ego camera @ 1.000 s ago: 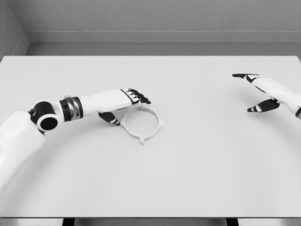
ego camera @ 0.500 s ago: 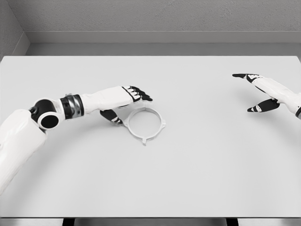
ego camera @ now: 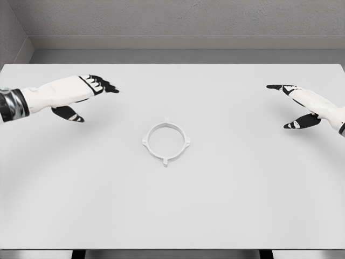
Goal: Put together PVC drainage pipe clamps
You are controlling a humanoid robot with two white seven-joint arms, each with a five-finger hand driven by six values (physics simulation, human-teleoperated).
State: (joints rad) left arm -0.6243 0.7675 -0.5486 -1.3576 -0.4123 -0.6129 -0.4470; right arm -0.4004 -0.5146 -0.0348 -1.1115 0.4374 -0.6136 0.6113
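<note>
Clamp ring [ego camera: 166, 142] untouched (robot hands apart)

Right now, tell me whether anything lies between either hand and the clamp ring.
Nothing visible does. The white clamp ring lies alone mid-table. The left hand hovers open to its upper left, the right hand open at the right edge; only bare tabletop separates each from the ring.

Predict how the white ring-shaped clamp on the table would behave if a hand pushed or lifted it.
The clamp ring lies flat on the table, so it would probably slide, not roll. Its thin, open hoop suggests light weight. The small tabs on its rim might catch fingers or resist spinning.
</note>
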